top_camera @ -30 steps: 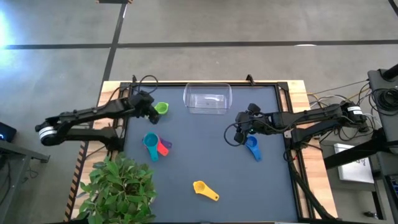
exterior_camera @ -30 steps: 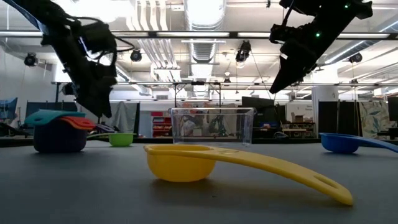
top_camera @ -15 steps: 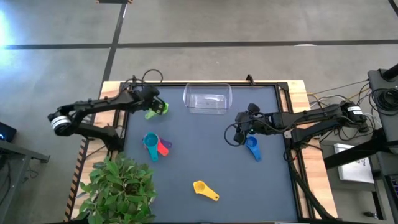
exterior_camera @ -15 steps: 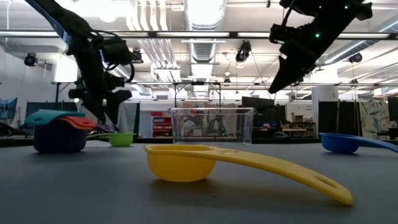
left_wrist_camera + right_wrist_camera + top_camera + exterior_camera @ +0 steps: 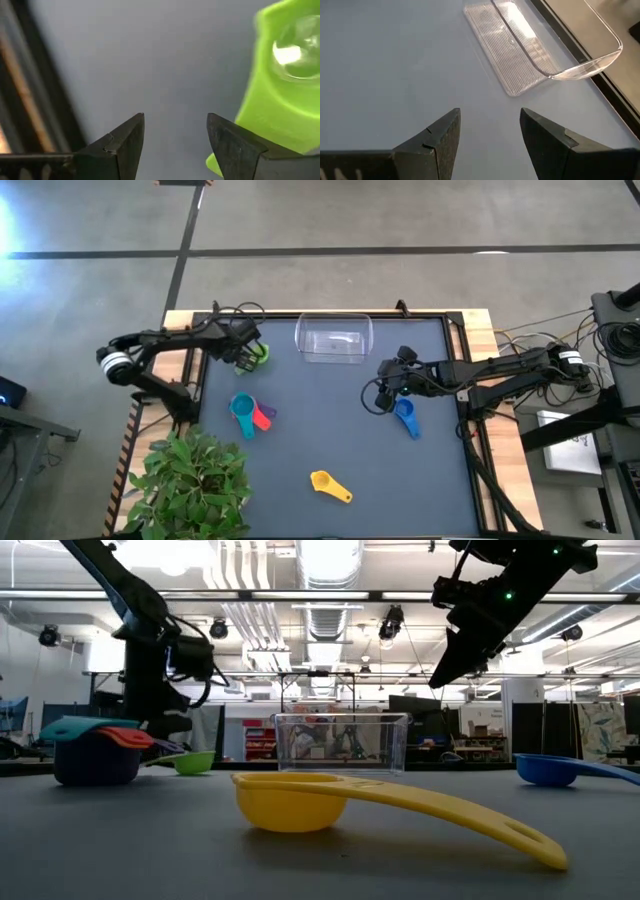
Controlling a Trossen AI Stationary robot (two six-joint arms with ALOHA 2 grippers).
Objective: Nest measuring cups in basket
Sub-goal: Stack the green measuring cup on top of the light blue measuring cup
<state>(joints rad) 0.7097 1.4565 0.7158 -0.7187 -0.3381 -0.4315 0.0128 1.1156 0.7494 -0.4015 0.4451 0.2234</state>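
Fingers of the left gripper (image 5: pixel 175 145) are spread and gripping nothing, having swung in so the green measuring cup (image 5: pixel 285 75) is just off one tip, handle nearest — pickup's coming. Right gripper (image 5: pixel 487 137), also spread, keeps hovering facing the empty basket (image 5: pixel 545 42). Green cup's bowl is cut off.

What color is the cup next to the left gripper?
Green cup, seen best in the left wrist view.

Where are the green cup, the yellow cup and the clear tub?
green cup (image 5: pixel 260 353): high view, on its bowl.
yellow cup (image 5: pixel 290 802): low view, on its bowl's side.
clear tub (image 5: pixel 334 345): high view, on its bare floor.
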